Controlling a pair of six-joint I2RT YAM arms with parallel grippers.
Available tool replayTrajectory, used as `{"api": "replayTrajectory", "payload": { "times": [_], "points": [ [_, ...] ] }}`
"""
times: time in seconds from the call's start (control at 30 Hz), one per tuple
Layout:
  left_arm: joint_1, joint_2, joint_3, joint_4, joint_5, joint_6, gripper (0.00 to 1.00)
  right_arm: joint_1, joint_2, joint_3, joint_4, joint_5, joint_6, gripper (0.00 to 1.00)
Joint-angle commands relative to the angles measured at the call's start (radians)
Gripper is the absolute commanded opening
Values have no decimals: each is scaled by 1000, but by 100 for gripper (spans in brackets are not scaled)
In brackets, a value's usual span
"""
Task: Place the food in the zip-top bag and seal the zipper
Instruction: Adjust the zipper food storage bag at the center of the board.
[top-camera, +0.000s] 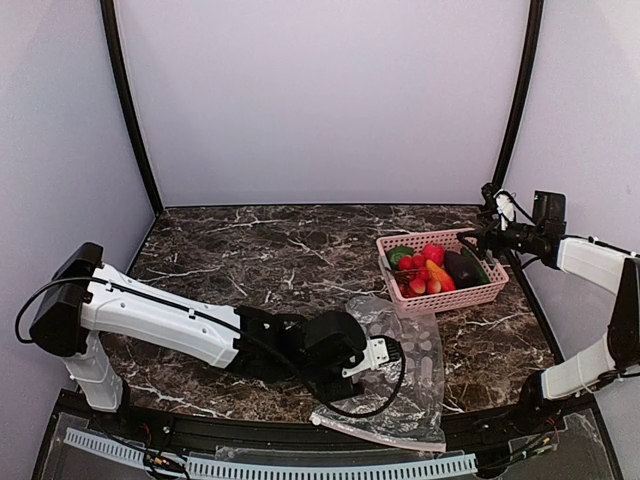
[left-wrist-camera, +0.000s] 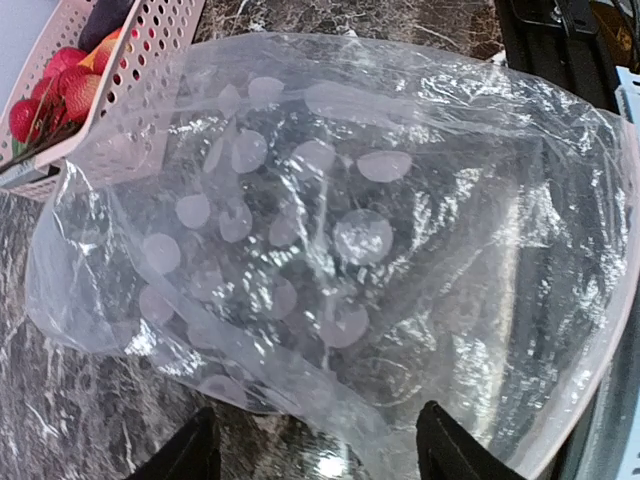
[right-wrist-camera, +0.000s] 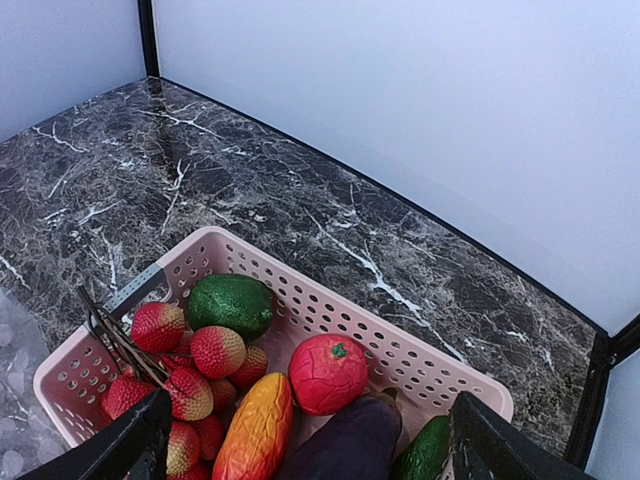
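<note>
The table (top-camera: 250, 250) fills the lower half of the top view. The left arm (top-camera: 160, 320) lies across it from lower left to centre. The bag (top-camera: 415, 385) lies flat just below centre, its upper end against the basket (top-camera: 470, 295), which sits right of centre.

The left gripper (top-camera: 385, 352) is at the bag's left edge. In its wrist view the jaws are spread wide at the bottom of the frame. They seem to hold nothing, though glare makes it hard to tell whether any film lies between them. The right gripper (right-wrist-camera: 310, 435) hangs over the basket's right end, its jaws released and empty.

The step in hand looks like opening the bag and taking the first piece. The left should pinch only the top layer near the zipper (top-camera: 375, 432) and lift it, so that the mouth gapes toward the basket. The right should drop straight onto one piece lying on top and close across its narrow width, clear of the basket wall.

The bag is clear and crinkled with pale round spots, and nothing is in it. The zipper is a whitish strip on its lower edge, near the bottom of the top view.

All the food is in the basket: eggplant (right-wrist-camera: 345, 445), cucumber (right-wrist-camera: 425, 455), green pepper (right-wrist-camera: 230, 305), a round red fruit (right-wrist-camera: 327, 372), an orange piece (right-wrist-camera: 255, 435) and the red bunch (right-wrist-camera: 190, 365).
</note>
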Motion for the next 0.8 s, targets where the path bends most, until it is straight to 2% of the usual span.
{"api": "replayTrajectory", "payload": {
  "times": [0.0, 0.17, 0.23, 0.27, 0.4, 0.53, 0.7, 0.77],
  "points": [
    [55, 38, 69, -26, 95, -200, 62, -6, 27, -3, -21, -30, -10, 92],
    [80, 63, 77, -10, 239, -214, 46, -5, 39, 6, -35, -35, -17, 91],
    [81, 74, 84, -10, 251, -205, 31, -5, 38, 5, -35, -32, -17, 91],
    [83, 79, 90, -14, 240, -204, 18, -5, 37, 6, -35, -32, -16, 91],
    [93, 69, 91, -28, 199, -230, 2, -5, 40, 4, -34, -39, -1, 90],
    [105, 10, 54, -52, 113, -272, 1, -2, 55, 30, -42, -69, 32, 87],
    [151, -161, -50, -124, -83, -380, 1, 67, 129, 194, -220, -27, 36, 80],
    [182, -241, -137, -137, -137, -449, 1, 127, 177, 262, -289, 3, 41, 77]
  ]
}}
